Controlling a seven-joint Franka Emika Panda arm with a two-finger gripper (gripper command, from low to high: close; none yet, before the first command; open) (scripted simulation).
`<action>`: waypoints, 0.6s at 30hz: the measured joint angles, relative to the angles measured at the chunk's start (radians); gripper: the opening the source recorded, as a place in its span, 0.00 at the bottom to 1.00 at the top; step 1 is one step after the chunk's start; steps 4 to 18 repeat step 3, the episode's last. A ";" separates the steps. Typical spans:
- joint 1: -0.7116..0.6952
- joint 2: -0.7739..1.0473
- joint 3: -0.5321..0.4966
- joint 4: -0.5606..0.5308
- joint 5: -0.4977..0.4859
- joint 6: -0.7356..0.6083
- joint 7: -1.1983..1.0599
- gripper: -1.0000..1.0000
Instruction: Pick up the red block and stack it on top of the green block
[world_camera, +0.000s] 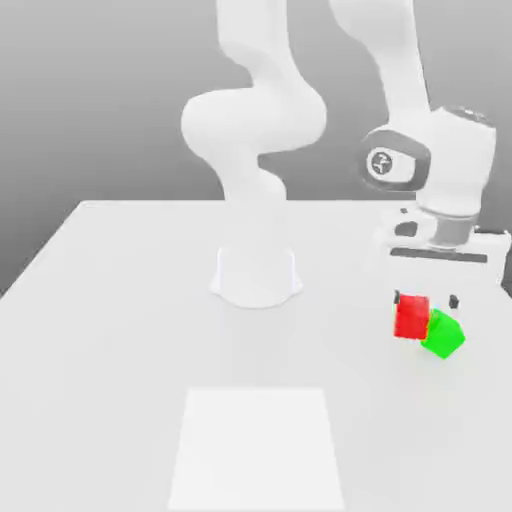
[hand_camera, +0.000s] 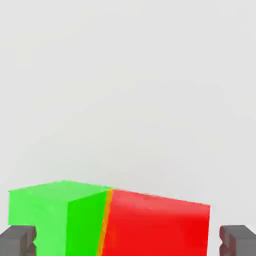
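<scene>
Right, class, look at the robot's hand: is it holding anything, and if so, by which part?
Nothing is held: the hand is open wide, with a visible gap between one finger and the red block.

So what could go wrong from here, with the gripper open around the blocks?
Closing now might catch both blocks: the red block and green block both show between the open gripper's fingers in the hand view.

The red block isn't squarely over the green one, so the stack could fail.

One finger overlaps the green block's edge in that view and might knock it.
</scene>
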 joint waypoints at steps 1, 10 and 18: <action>0.024 -0.022 -0.014 -0.001 0.037 -0.018 -0.026 1.00; 0.070 -0.068 -0.039 -0.002 0.116 -0.054 -0.080 1.00; 0.070 -0.068 -0.039 -0.002 0.116 -0.054 -0.080 1.00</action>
